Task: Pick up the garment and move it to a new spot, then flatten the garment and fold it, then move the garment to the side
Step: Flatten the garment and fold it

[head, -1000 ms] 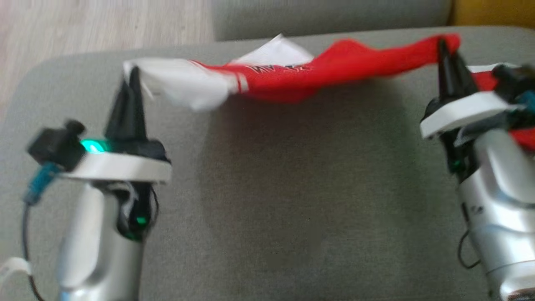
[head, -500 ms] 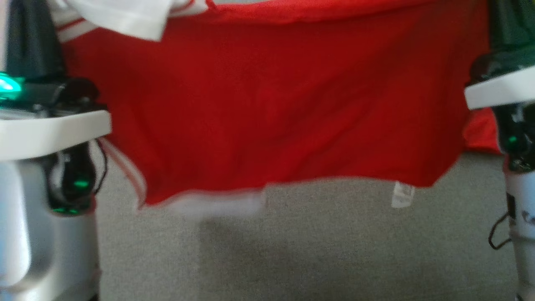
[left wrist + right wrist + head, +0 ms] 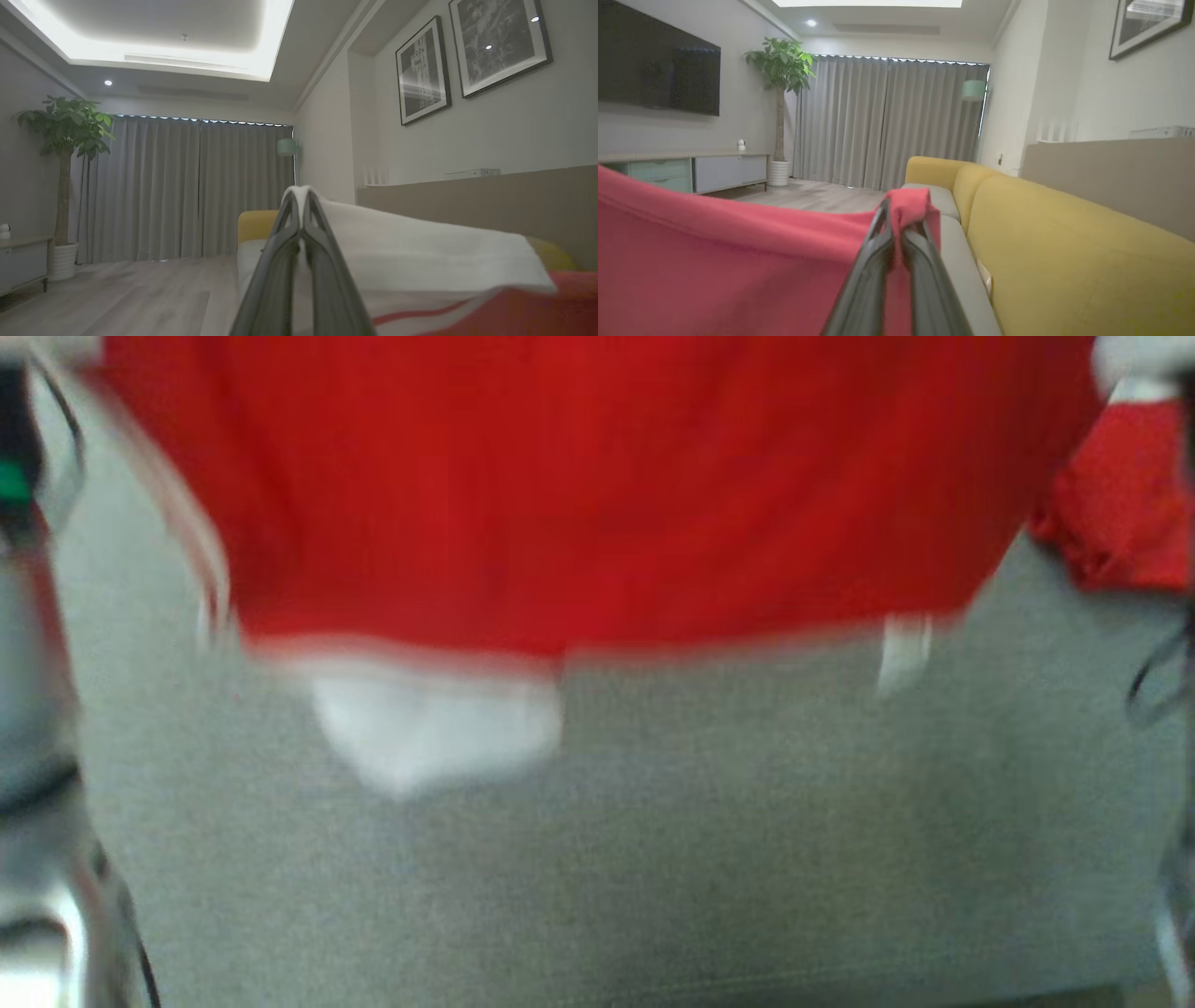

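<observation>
The left gripper (image 3: 302, 205) was clamped tight on a white corner, the right gripper (image 3: 900, 219) likewise on a red corner; the red-and-white shirt (image 3: 579, 495) hung spread between them above the grey sofa seat (image 3: 653, 859). Lowering both corners level and taut would likely lay it flat

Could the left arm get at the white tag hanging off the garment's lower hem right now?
Probably not: the left gripper is shut on the garment, holding it up, and the tag hangs toward the right side.
</observation>
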`<state>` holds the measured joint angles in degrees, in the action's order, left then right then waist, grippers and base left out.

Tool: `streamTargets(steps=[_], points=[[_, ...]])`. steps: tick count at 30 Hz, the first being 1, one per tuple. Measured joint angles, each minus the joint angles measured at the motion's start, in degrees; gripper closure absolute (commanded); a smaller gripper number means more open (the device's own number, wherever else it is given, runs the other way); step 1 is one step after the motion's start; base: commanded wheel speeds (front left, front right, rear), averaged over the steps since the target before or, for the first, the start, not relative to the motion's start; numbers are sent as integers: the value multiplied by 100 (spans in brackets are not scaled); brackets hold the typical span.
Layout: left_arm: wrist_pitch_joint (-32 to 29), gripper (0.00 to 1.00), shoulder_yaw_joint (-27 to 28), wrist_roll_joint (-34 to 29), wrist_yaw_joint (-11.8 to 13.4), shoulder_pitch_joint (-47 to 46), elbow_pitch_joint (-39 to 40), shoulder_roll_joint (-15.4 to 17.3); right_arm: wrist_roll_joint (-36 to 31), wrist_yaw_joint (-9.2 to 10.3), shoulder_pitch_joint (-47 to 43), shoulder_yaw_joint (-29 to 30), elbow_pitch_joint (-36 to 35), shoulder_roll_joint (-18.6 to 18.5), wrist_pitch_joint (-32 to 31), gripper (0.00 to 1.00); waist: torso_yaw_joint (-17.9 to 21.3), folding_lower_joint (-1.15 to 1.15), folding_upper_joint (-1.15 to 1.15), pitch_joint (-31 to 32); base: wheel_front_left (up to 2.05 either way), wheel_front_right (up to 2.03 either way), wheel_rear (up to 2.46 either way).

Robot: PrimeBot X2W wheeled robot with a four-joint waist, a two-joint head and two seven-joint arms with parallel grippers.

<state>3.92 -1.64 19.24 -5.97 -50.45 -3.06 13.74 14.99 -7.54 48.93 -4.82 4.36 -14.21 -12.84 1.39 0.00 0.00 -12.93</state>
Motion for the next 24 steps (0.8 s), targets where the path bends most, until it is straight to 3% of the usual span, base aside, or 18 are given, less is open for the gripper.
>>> streamTargets(steps=[7,12,18,24], points=[[701,100,-234,-201,-93,-2381,-2105,169,-633,0,2563,-764,2106,-422,1213,100,-80,2,0,-962,0,0,0],[989,100,-439,-347,-111,-3245,-3144,165,-802,0,3479,-969,3461,-385,1954,100,-295,2,0,-1333,0,0,0],[1079,100,-723,-342,-119,-3058,-3750,86,-851,0,3395,-1044,4749,-111,2508,100,-549,1,0,-1440,0,0,0],[1079,100,-1200,-160,-159,-1739,-3446,-18,-737,0,2509,-1215,5403,-82,2674,100,-599,0,0,-1307,0,0,0]])
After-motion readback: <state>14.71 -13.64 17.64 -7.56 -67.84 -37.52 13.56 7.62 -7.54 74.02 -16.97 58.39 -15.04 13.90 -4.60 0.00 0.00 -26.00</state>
